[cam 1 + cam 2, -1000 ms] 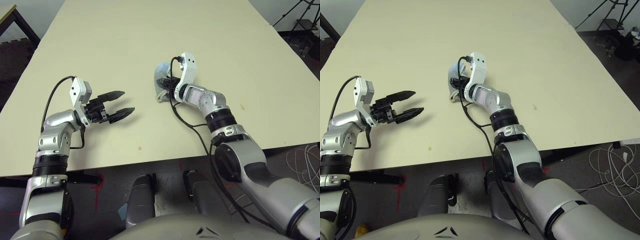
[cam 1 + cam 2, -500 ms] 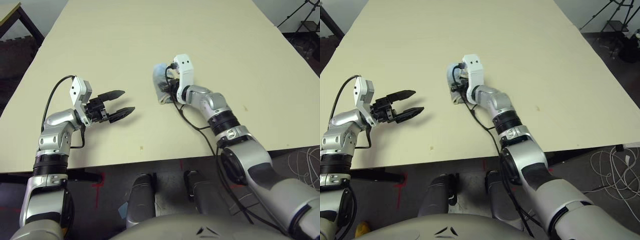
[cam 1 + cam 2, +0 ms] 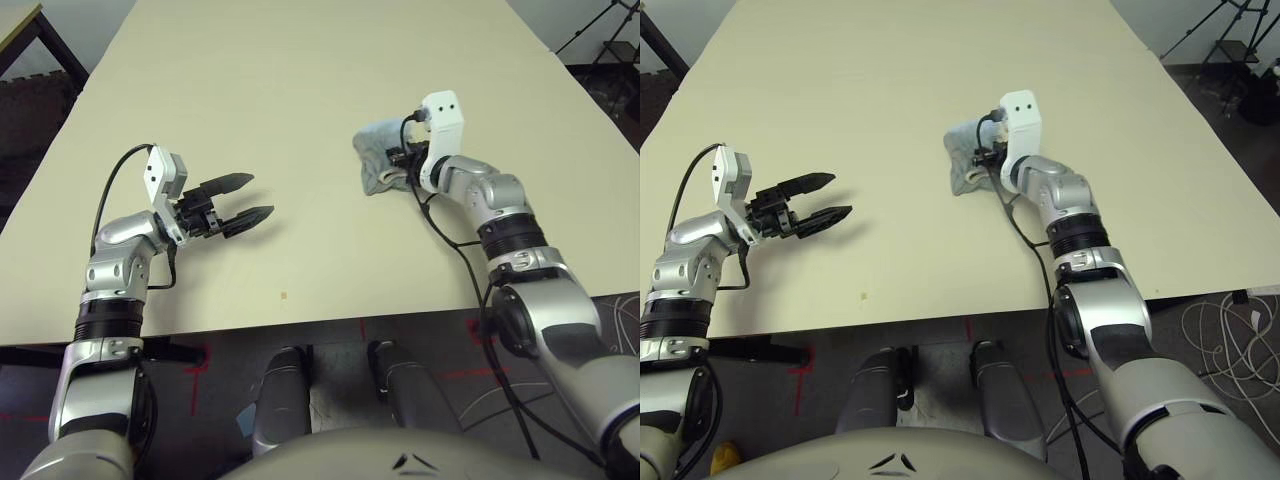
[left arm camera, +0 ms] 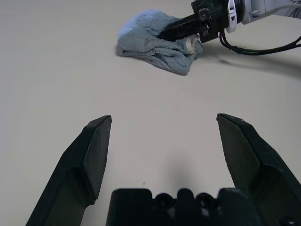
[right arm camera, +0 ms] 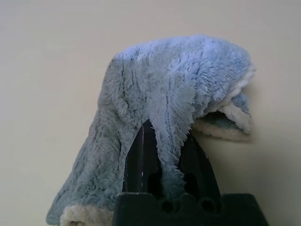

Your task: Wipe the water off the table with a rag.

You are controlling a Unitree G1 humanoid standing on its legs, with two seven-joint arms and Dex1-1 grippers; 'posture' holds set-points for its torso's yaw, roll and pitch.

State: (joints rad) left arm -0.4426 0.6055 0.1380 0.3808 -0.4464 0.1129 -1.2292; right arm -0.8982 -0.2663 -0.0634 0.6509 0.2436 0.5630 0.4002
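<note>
The left gripper (image 3: 243,198) hovers just above the table (image 3: 300,90), its two black fingers spread wide with nothing between them, pointing toward the right side. Well apart from it, past its fingertips, lies the rag (image 4: 157,42): a soft, thick, light blue-grey terry cloth, bunched into a rumpled mound with a pale whitish hem showing at its edges, resting on the cream tabletop. The right gripper (image 5: 162,146) has its fingers pinched tight on a fold of the rag, the plush cloth draping over and around both fingers and spilling forward beyond their tips onto the table.
</note>
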